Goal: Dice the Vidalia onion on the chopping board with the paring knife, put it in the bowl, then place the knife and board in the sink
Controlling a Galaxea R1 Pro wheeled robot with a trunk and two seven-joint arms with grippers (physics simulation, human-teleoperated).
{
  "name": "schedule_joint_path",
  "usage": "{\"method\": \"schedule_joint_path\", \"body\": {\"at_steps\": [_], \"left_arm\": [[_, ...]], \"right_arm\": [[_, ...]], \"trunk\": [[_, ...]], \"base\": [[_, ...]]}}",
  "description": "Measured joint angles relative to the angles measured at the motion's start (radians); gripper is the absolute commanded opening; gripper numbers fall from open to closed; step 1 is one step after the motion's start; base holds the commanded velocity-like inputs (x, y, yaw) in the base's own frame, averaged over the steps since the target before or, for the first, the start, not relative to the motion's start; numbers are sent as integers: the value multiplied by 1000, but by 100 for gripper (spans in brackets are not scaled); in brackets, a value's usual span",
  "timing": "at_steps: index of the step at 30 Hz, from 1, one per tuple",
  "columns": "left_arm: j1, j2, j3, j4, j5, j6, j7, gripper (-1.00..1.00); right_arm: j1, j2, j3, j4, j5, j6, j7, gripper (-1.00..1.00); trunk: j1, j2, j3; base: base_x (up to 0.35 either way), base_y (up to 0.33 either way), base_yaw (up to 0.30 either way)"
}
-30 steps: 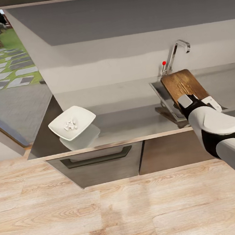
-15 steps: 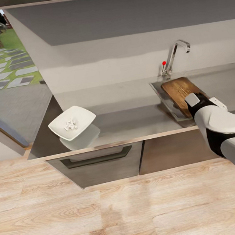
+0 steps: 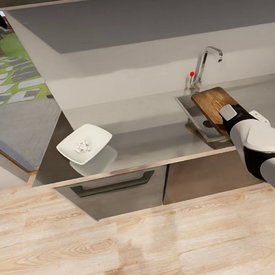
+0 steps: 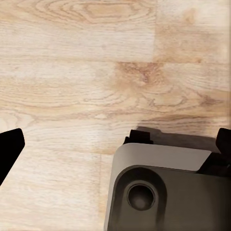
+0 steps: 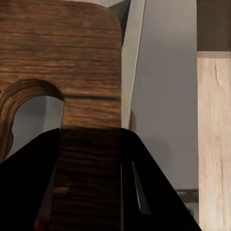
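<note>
Right gripper clamped on the chopping board, dark fingers pressed against either side of the wood just beside the handle slot, as seen from the right wrist camera. Board held tilted over the sink, far end raised toward the chrome faucet with its red dot, near end hidden behind the white and black right arm reaching in from the view's right. Round dark drain visible in the steel basin just beside the board's lower edge. In the right wrist view, a slim pale blade-like sliver beside the board, with a speck of red low down; cannot tell for certain whether that is the paring knife. White rounded-square bowl well apart to the left on the grey countertop, small pale diced pieces heaped in its middle, reflection showing on the glossy surface beneath it. Dark grey cabinets with a black handle below the counter edge, light wooden floor in front. Left gripper hanging over the floor planks, dark fingertips spread wide at the picture's two sides, grasping nothing, with part of the robot's grey base below.
</note>
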Motion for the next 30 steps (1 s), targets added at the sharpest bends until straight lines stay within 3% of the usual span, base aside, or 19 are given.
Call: {"method": "schedule_joint_path", "body": {"at_steps": [6,19,30], "left_arm": [[0,-1,0,0,0,0,0,100],[0,-1,1,0,0,0,0,100],[0,-1,0,0,0,0,0,100]], "right_arm": [[-1,6,0,2,0,-1,0,-100],[0,8,-1,3,-1,-1,-1,-100],[1,-27,1,2,3,-1,1,-100]], "trunk": [[0,0,0],[0,0,0],[0,0,0]], "base": [[29,13,0],[247,129,0],[32,7,0]]}}
